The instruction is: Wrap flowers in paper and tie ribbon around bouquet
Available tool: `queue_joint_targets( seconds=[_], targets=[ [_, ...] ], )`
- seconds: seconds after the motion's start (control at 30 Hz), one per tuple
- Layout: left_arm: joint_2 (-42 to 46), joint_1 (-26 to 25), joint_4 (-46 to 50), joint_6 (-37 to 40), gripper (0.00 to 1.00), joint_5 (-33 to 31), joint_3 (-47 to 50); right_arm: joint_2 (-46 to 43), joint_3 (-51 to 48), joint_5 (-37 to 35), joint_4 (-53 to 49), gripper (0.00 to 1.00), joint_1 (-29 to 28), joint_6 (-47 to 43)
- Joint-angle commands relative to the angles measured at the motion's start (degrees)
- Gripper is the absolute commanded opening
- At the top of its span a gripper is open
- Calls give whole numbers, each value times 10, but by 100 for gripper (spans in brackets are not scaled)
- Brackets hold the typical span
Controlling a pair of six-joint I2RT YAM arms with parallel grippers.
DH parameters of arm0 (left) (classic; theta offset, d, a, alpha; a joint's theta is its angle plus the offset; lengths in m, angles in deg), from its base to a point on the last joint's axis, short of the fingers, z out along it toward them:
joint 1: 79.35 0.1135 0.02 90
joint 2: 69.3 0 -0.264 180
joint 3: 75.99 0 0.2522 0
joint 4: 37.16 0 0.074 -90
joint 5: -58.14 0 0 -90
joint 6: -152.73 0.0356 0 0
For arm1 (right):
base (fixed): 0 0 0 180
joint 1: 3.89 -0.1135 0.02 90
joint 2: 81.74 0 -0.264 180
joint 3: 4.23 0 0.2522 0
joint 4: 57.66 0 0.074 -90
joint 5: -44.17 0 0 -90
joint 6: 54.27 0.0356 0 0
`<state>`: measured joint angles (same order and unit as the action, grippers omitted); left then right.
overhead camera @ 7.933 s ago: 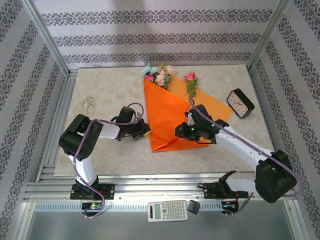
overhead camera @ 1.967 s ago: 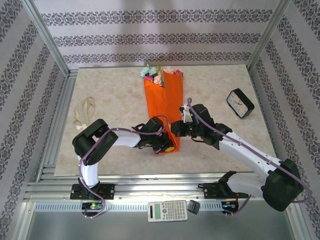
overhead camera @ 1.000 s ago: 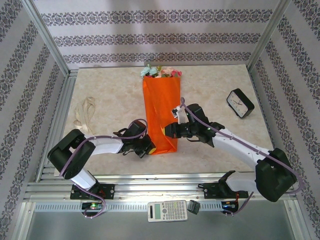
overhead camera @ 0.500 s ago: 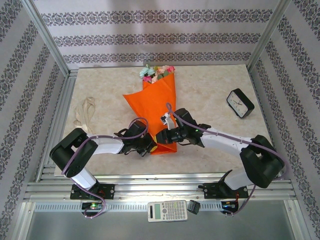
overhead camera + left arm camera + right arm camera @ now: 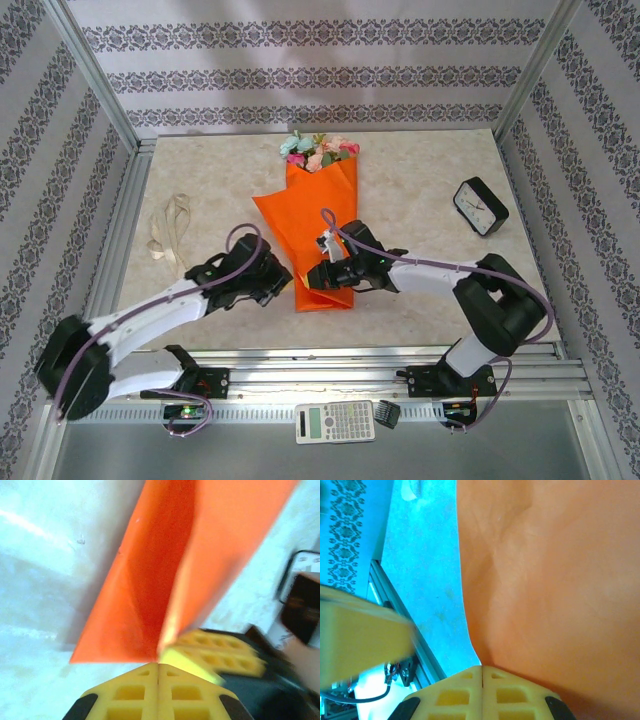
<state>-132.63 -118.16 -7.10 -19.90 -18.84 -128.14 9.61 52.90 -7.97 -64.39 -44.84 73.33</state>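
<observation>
Orange paper (image 5: pixel 322 215) is basically the whole story here, and the right hand is on its near end. The left gripper (image 5: pixel 159 666) has its yellow fingers pressed flat together, no gap at all. In its wrist view the near edge of the sheet runs straight into the seam between them, but it isn't pinched there. The right gripper (image 5: pixel 482 669) is clamped the same way, with the sheet coming right down into its fingertips. The two grippers sit just beside each other, left one just off the left edge of the wrap and right one on top of the near end.

Going outward, the paper is folded lengthwise around the stems. A loose flap sticks out to the left around the middle. The flowers (image 5: pixel 318 152), pink, peach and pale blue, poke out of the far end, near the back of the table (image 5: pixel 420 170).

The ribbon (image 5: pixel 168 222) lies in a loose loop well off to the left, apart from everything. A black clock (image 5: pixel 480 206) sits off to the right. A calculator (image 5: pixel 335 422) lies on the near rail in front of the arm bases.
</observation>
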Motion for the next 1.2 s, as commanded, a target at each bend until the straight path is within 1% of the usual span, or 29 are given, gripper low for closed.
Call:
queue_joint_targets(
  seconds=[0.0,0.1,0.2,0.23,0.37,0.47,0.63,0.73,1.0,1.1,1.17],
  targets=[
    [34,22,64,-13,11,-47,0,11,9,20,9,0,-12,-3],
    [-11,55,0,-6,23,5,-6,19,9,21,8,0,-20,-5],
    [-73,66,-24,26,32,41,-36,32,10,20,7,0,-26,-5],
    [-92,69,-32,32,33,51,-42,34,10,19,7,0,-28,-6],
    [-147,73,-65,52,35,71,-41,49,15,16,7,0,-33,-7],
    [-175,73,-65,76,37,75,-47,55,22,16,7,0,-35,-7],
    [-214,72,-102,87,37,92,-39,62,30,16,6,0,-41,-6],
    [-223,72,-106,93,38,95,-33,63,34,16,7,0,-44,-4],
    [-231,63,-164,85,44,96,7,83,45,29,15,0,-60,1],
    [-229,62,-160,85,46,94,20,86,48,25,14,0,-66,4],
    [-212,62,-154,88,48,78,30,84,47,21,17,0,-65,5]
  ],
)
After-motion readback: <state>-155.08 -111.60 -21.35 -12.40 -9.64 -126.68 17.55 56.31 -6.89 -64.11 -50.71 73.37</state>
